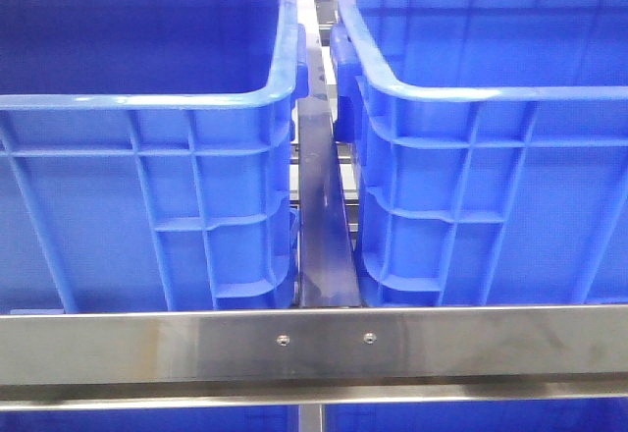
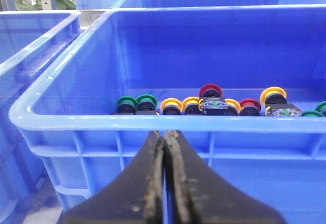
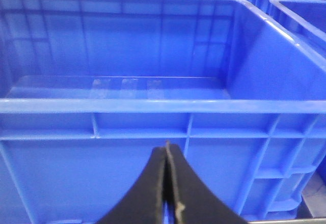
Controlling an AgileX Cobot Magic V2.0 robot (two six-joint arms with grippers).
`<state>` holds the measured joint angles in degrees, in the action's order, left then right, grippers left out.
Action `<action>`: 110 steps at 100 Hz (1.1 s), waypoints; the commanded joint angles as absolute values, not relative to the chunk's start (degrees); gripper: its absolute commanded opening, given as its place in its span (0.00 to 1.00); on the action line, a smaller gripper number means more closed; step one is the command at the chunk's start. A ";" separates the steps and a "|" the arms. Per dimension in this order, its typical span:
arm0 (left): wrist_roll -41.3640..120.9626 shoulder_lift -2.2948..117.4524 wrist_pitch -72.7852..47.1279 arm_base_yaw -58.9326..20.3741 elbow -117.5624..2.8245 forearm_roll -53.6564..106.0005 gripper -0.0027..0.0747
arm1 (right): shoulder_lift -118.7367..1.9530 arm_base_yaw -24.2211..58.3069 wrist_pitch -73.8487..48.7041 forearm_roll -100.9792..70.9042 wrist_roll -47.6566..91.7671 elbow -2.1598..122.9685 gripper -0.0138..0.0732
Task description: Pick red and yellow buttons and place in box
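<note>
Red and yellow plastic buttons (image 2: 210,90) lie inside blue ribbed crate (image 2: 153,123); left gripper (image 2: 164,135) pinched closed outside rim. Spread fingers before dipping in.

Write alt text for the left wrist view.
A blue crate holds a row of red, yellow and green buttons along its floor. The shut left claw sits outside the crate, in front of its near rim. More blue crates stand beside and behind it.
</note>
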<state>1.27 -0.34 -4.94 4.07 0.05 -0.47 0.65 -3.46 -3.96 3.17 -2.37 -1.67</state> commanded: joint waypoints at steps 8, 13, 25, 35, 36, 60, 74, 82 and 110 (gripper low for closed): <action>1.02 -2.07 0.45 4.07 1.59 0.00 0.01 | 1.94 -3.41 0.51 3.31 -1.73 -0.71 0.08; 1.02 -2.07 0.57 4.07 0.71 0.00 0.01 | 1.94 -3.41 0.51 3.31 -1.73 -0.71 0.08; 1.02 -2.07 -0.82 4.07 -2.44 0.00 0.01 | 1.94 -3.41 0.51 3.31 -1.73 -0.71 0.08; 1.02 -2.07 -2.91 4.07 -5.63 0.00 0.01 | 1.94 -3.41 0.51 3.31 -1.73 -0.71 0.08; 1.02 -2.07 -2.89 4.07 -6.02 0.00 0.01 | 1.94 -3.41 0.51 3.31 -1.73 -0.71 0.08; 1.02 0.33 -10.57 4.07 -13.57 0.00 0.01 | 1.94 -3.41 0.51 3.31 -1.73 -0.71 0.08; 1.02 5.35 -16.74 4.07 -19.15 0.00 0.01 | 1.94 -3.41 0.51 3.31 -1.73 -0.71 0.08; 1.02 8.90 -18.75 4.07 -22.44 0.00 0.01 | 1.94 -3.41 0.51 3.31 -1.73 -0.71 0.08; 1.02 23.18 -21.90 4.07 -33.59 0.00 0.01 | 1.94 -3.41 0.51 3.31 -1.73 -0.71 0.08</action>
